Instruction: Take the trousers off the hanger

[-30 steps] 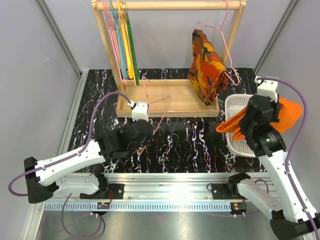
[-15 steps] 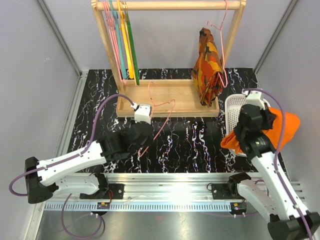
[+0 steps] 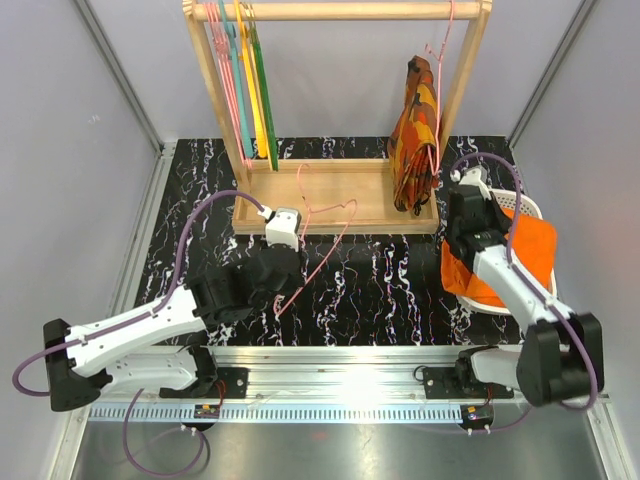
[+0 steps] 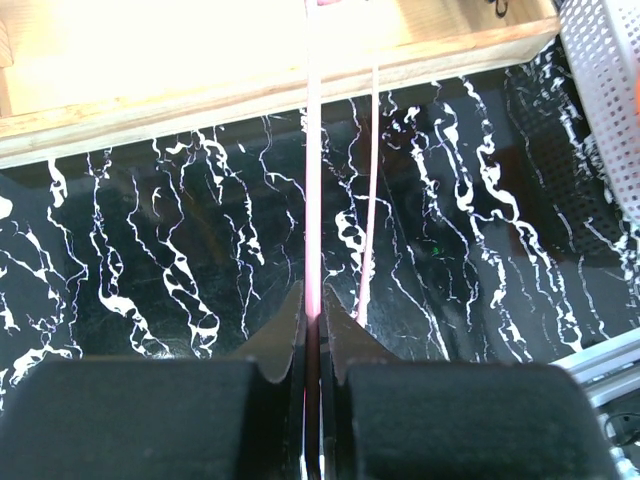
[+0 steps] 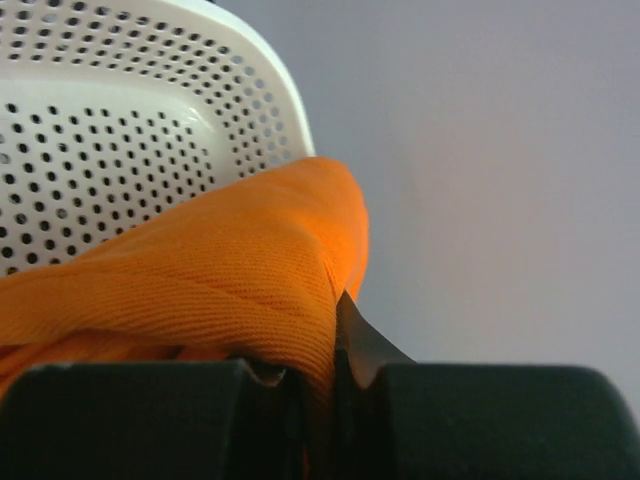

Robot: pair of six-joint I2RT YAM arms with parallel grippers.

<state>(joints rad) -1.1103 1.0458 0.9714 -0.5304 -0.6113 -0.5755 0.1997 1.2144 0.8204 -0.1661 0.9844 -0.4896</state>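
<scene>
Basket (image 3: 528, 206), right of frame: trousers (image 3: 525, 250) bunched over it, off hanger, pinched in closed right gripper (image 5: 318, 350). Hanger (image 4: 312, 180), frame centre, well apart to left; wire runs up-frame from left gripper (image 4: 313, 300), jaws clamped on it. Right arm nearer; likely next: drop cloth into basket.

A black white-veined tabletop (image 3: 400, 290) is enclosed by plain grey walls (image 3: 80, 120). A wooden rack (image 3: 340, 10) is set at its far edge.
</scene>
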